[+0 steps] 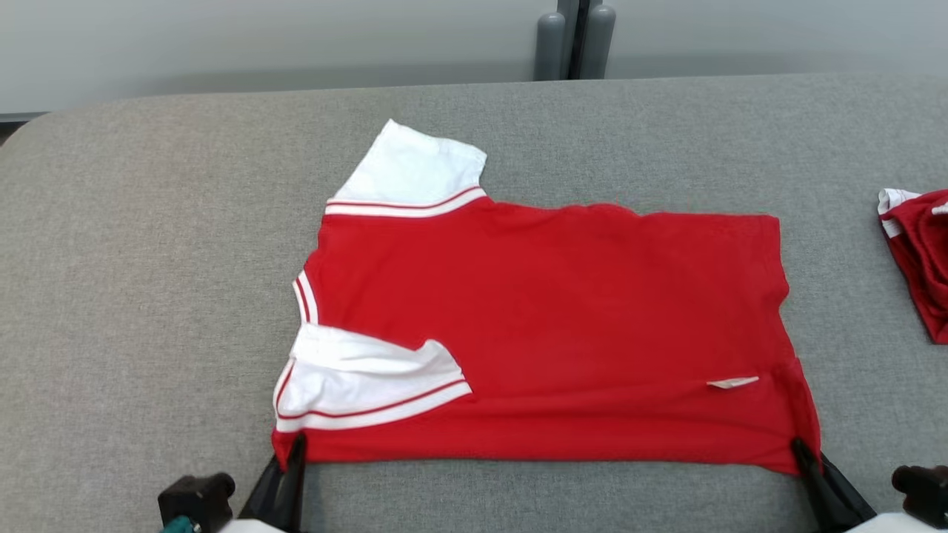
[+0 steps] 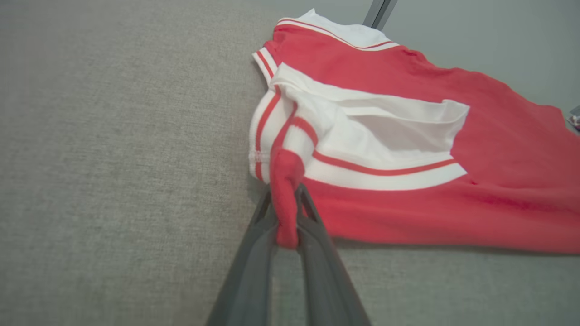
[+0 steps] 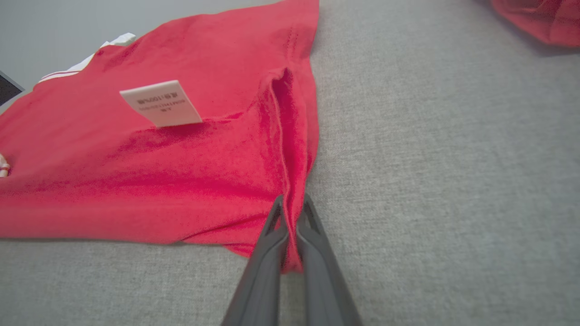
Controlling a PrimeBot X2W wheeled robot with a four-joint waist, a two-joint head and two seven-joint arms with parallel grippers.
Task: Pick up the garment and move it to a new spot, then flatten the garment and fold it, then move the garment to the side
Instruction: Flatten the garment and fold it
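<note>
The shirt (image 1: 548, 326) is lying flat in the middle of the table (image 1: 148, 296), with its near white sleeve folded onto the red body. The left gripper (image 1: 292, 451) is pinching its near left corner, closed on the cloth. The right gripper (image 1: 803, 451) is pinching the near right corner the same way. A white label (image 1: 732, 383) is lying near that corner. Another red garment (image 1: 922, 259) is lying well apart, at the right.
</note>
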